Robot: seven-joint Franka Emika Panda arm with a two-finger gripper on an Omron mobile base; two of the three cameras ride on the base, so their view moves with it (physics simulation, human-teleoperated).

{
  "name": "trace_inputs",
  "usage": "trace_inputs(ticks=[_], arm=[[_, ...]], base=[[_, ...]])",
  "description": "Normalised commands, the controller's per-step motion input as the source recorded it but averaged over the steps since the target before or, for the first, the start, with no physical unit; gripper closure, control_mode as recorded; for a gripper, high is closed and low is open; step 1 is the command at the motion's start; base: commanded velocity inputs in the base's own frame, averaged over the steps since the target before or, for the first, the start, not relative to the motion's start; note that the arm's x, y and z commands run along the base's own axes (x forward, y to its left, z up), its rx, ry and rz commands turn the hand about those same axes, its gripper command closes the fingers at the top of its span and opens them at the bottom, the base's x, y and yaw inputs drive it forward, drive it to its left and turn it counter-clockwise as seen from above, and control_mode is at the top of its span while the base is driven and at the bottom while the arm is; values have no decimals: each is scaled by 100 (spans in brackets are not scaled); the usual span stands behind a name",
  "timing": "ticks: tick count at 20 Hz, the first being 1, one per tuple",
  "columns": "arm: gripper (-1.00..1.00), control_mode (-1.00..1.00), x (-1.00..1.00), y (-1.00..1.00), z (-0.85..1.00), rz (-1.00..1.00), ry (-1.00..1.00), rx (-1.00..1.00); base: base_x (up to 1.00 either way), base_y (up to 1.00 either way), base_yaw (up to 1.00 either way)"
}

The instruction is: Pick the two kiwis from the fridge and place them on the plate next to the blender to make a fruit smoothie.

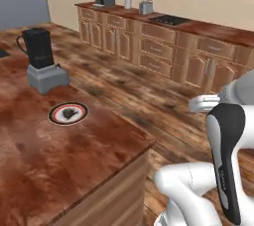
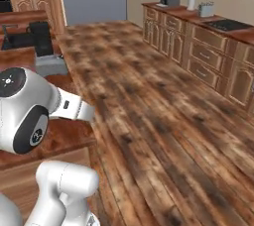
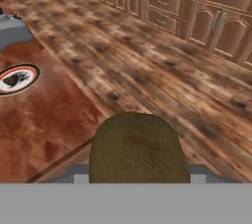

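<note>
The broad reddish-brown wooden bench (image 1: 74,160) lay ahead and to the left of the end effector (image 3: 139,176), with bare plank floor below and to its right. By the bench's right edge stood the black-jugged blender on its square light-grey base (image 1: 42,61). Nearer the end effector sat the small round white plate with an orange-red rim (image 1: 68,113), already carrying one dull brown kiwi (image 1: 68,114) at its centre. The second rounded olive-brown kiwi (image 3: 139,149) was clamped between the end effector's fingers, hanging just off the bench's near edge, well apart from the plate. Judging by this, the carry was the step in hand: it called for travelling leftward over the bench, staying high enough to clear the edge, then descending beside the resting fruit rather than onto it, and releasing low so the fruit would not roll off the flat plate.
</note>
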Motion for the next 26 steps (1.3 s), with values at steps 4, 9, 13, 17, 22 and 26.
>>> trace_inputs(ticks=[4,9,13,17,22,26], arm=[[100,100,0,0,0,0,0,0],[100,100,0,0,0,0,0,0],[100,100,0,0,0,0,0,0],[100,-100,44,-1,-1,0,11,0],[100,-100,100,0,-27,0,42,-2],[100,-100,100,0,-62,0,38,-1]], base=[[50,-7,94],[39,-1,77],[71,-4,34],[35,0,4],[0,0,0],[0,0,0]])
